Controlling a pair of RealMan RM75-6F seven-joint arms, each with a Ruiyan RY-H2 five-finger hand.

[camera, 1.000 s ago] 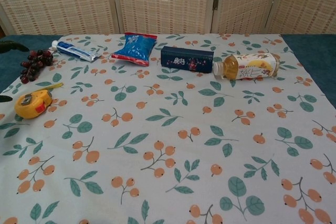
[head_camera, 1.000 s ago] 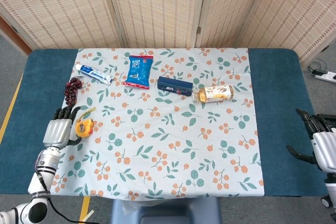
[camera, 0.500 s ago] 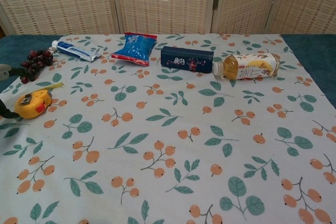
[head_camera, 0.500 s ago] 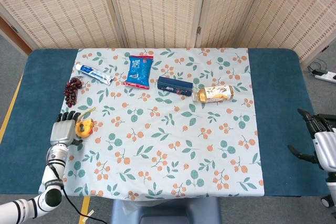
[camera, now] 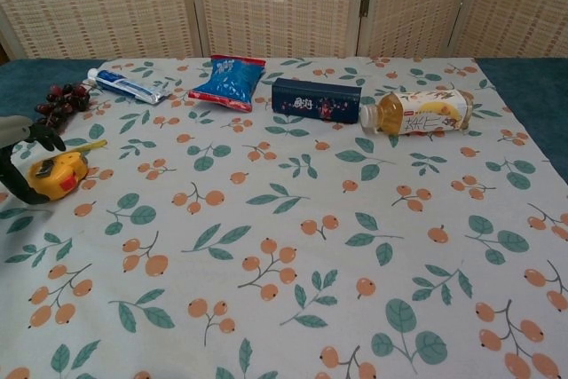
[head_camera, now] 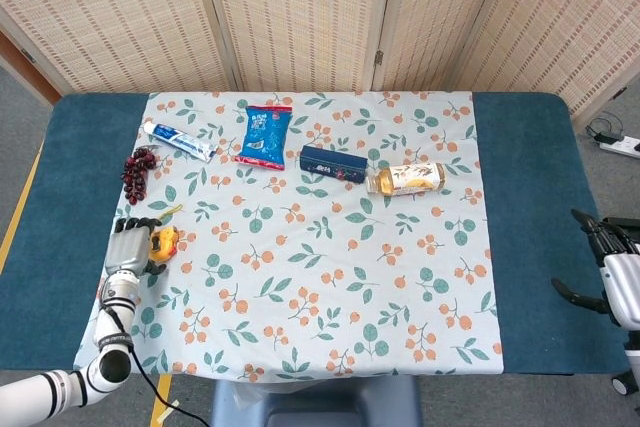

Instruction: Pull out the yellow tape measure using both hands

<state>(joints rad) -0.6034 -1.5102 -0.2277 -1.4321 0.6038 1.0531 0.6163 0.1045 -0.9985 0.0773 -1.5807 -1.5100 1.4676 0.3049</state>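
The yellow tape measure [head_camera: 165, 242] [camera: 58, 175] lies on the floral cloth near its left edge, with a short yellow strip of blade [camera: 89, 144] sticking out toward the back. My left hand [head_camera: 128, 247] [camera: 19, 166] reaches over its left side. One finger arches above the case and the thumb curves round its near-left side. The case still rests on the cloth, and a firm grip does not show. My right hand [head_camera: 612, 269] hovers at the far right over the blue table, fingers apart and holding nothing. The chest view does not show it.
Dark grapes [head_camera: 137, 172] lie just behind the tape measure. Along the back are a toothpaste tube [head_camera: 180, 141], a blue snack bag [head_camera: 263, 135], a dark blue box [head_camera: 332, 163] and a lying bottle [head_camera: 408, 178]. The floral cloth [head_camera: 330, 287] spans the table's middle.
My left hand has come down over the tape measure's left side, and now shows in the chest view. The right hand drifted slightly lower.
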